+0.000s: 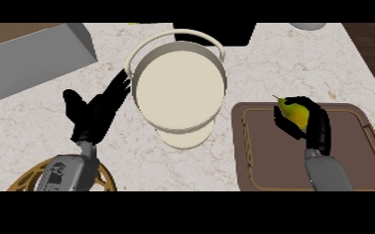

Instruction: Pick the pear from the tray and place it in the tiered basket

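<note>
Counter (293, 69) is pale speckled stone, seen from steeply above; a strip of dark wood shows at the top left corner and another at the top right. A brown tray (253, 148) with a raised rim and an inner groove lies at the right, running out of view at the lower and right edges. Right hand (311, 121) is over the tray's upper part, fingers and thumb curled round the pear (295, 112); the pear is yellow-green, stem end pointing up-left, mostly visible between the black fingers. Whether the pear touches the tray's floor cannot be told from this angle. The tiered basket (176, 39) stands mid-counter, left of the tray: cream-coloured, round tiers stacked one over another, a thin hoop rim at the top. Left hand (92, 111) is just left of the basket, fingers straight and spread, tips pointing up-right close to the basket's rim, holding nothing. A grey slanted box (44, 59) sits at the upper left. A round wooden wicker-like stand (26, 178) shows at the lower left, partly under the left forearm. A dark block (227, 32) lies behind the basket at the top edge.
</note>
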`<action>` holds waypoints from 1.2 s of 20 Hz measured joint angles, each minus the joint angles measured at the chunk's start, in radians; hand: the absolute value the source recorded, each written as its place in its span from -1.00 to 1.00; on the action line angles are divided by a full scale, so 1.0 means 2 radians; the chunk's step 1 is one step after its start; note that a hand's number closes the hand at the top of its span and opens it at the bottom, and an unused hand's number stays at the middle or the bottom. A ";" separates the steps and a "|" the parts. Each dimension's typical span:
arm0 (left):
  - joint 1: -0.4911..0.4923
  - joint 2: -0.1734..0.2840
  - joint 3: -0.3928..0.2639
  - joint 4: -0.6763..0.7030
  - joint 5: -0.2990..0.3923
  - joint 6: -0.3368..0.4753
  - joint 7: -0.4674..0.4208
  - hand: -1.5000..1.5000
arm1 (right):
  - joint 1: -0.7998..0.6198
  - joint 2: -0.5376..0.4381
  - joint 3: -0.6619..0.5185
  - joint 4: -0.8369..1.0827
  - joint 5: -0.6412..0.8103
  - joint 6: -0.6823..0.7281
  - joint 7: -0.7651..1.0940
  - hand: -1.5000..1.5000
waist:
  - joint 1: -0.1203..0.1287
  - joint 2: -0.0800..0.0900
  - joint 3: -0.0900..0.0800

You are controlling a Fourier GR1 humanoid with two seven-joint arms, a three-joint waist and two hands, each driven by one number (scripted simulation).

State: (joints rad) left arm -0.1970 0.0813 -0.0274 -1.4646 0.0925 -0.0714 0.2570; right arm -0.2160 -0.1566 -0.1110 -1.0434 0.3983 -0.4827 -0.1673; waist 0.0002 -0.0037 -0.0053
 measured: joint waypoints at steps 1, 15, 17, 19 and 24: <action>0.006 -0.001 -0.002 -0.003 -0.003 0.000 -0.005 0.00 | 0.004 0.003 -0.001 -0.004 -0.003 -0.002 -0.005 1.00 | 0.000 0.000 0.000; 0.022 0.005 0.007 -0.020 -0.002 -0.002 0.003 0.00 | 0.151 -0.033 0.144 -0.161 0.160 0.036 0.080 1.00 | -0.009 -0.015 -0.013; 0.022 0.006 0.010 -0.023 -0.002 0.001 0.006 0.00 | 0.180 -0.030 0.168 -0.209 0.180 0.049 0.114 1.00 | -0.015 -0.014 -0.011; 0.028 0.007 0.013 -0.022 -0.002 0.002 0.002 0.00 | 0.213 -0.027 0.191 -0.267 0.190 0.068 0.146 1.00 | -0.021 -0.013 -0.009; 0.036 0.009 0.019 -0.023 0.001 0.001 0.000 0.00 | 0.278 -0.044 0.228 -0.455 0.213 0.112 0.216 1.00 | -0.030 -0.010 -0.004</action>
State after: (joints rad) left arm -0.1248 0.0999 0.0097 -1.5105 0.0954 -0.0691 0.2575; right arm 0.3391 -0.2446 0.3451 -1.9529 0.8245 -0.2590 0.2642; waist -0.0597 -0.0238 -0.0129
